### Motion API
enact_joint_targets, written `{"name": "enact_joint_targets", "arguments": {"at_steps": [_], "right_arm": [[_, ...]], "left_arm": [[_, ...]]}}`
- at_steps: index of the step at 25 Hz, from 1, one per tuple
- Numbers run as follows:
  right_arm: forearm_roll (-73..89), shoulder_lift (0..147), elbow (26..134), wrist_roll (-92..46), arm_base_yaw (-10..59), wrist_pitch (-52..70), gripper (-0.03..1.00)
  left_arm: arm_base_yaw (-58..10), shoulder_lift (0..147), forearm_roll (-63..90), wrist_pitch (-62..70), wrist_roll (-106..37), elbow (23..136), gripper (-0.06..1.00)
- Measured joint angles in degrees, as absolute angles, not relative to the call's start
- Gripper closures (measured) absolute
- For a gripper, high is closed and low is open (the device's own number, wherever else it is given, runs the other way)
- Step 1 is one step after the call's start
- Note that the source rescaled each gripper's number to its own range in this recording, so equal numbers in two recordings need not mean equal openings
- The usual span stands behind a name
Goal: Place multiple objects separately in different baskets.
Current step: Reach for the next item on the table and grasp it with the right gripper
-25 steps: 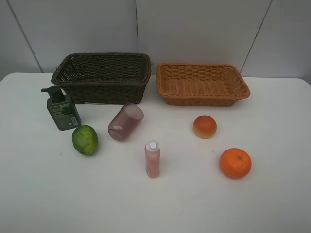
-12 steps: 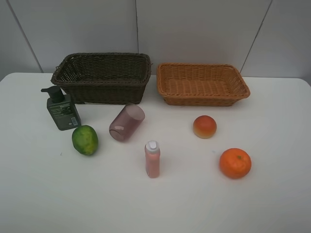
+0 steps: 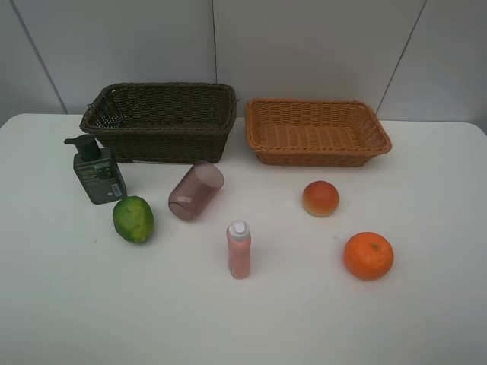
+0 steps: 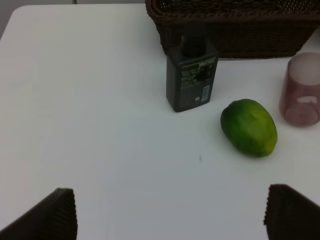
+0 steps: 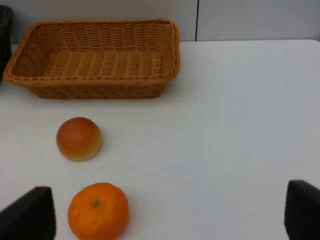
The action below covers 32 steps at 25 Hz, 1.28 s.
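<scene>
Two baskets stand side by side at the back of the table: a dark brown basket point(image 3: 163, 144) and a light tan basket point(image 3: 319, 157). In front of them are a dark green pump bottle point(image 3: 97, 171), a green fruit point(image 3: 133, 219), a purple cup point(image 3: 196, 190) on its side, an upright pink bottle point(image 3: 239, 249), a red-yellow fruit point(image 3: 320, 198) and an orange point(image 3: 368, 255). My left gripper point(image 4: 170, 215) is open, short of the green fruit point(image 4: 249, 127) and pump bottle point(image 4: 191, 80). My right gripper point(image 5: 170, 215) is open near the orange point(image 5: 98, 211). Neither arm shows in the high view.
Both baskets look empty. The white table point(image 3: 426, 319) ends at a grey panelled wall behind the baskets. In the right wrist view the tan basket point(image 5: 95, 90) lies beyond the red-yellow fruit point(image 5: 78, 138).
The purple cup rocked slightly to the right and back. Nothing else has moved.
</scene>
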<state>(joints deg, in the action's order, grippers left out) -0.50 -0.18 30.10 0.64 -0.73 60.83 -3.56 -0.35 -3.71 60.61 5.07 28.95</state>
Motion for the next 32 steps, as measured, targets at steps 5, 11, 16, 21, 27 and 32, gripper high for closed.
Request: {"name": "enact_joint_targets", "arguments": {"at_steps": [5, 11, 16, 21, 27, 32], "right_arm": [[-0.5, -0.18, 30.1, 0.64, -0.73, 60.83, -0.03], [-0.37, 2.49, 30.1, 0.64, -0.73, 60.83, -0.03], [0.0, 13.19, 30.56, 0.64, -0.73, 60.71, -0.03], [5.23, 23.7, 32.58, 0.64, -0.73, 57.65, -0.03], [10.21, 35.75, 37.92, -0.8, -0.43, 53.62, -0.03], [9.52, 45.89, 41.89, -3.08, 7.16, 51.24, -0.03]], "left_arm": [[-3.56, -0.35, -3.71, 60.61, 5.07, 28.95, 0.0], [-3.56, -0.35, -3.71, 60.61, 5.07, 28.95, 0.0], [-3.56, -0.35, -3.71, 60.61, 5.07, 28.95, 0.0], [-3.56, -0.35, -3.71, 60.61, 5.07, 28.95, 0.0], [-3.56, -0.35, -3.71, 60.61, 5.07, 28.95, 0.0], [-3.56, -0.35, -3.71, 60.61, 5.07, 28.95, 0.0]]}}
